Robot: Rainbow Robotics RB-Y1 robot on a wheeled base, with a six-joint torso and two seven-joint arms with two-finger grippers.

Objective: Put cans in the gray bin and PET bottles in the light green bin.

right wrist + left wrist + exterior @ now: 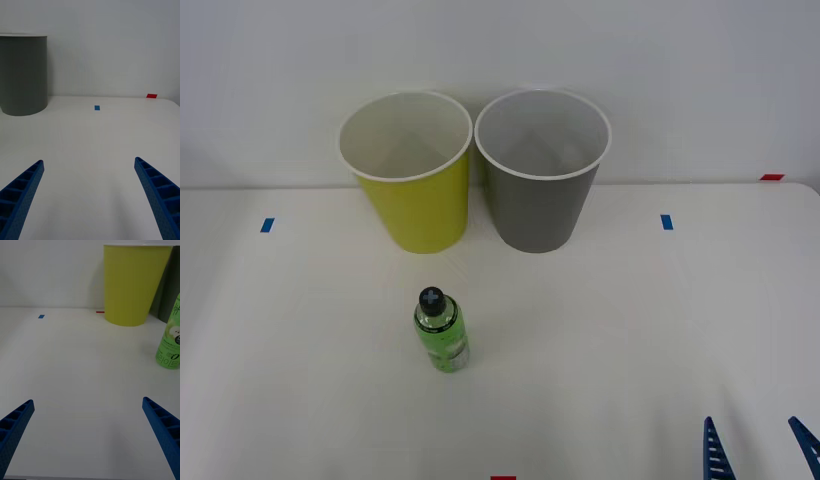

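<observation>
pet bottle [441, 331] upright mid-surface, ungrasped; left gripper [88, 438] and right gripper [762, 450] fingers wide open, empty; advise gripping the bottle's body squarely.

Right gripper [762, 450]: blue ribbed two-finger type, tips at near right edge in front view, pointing forward, low over white table [630, 330]. Fingers [22, 191] spread wide, nothing between. Left gripper [90, 435]: blue ribbed fingers [161, 431] spread wide, low over same table, nothing held.
</observation>
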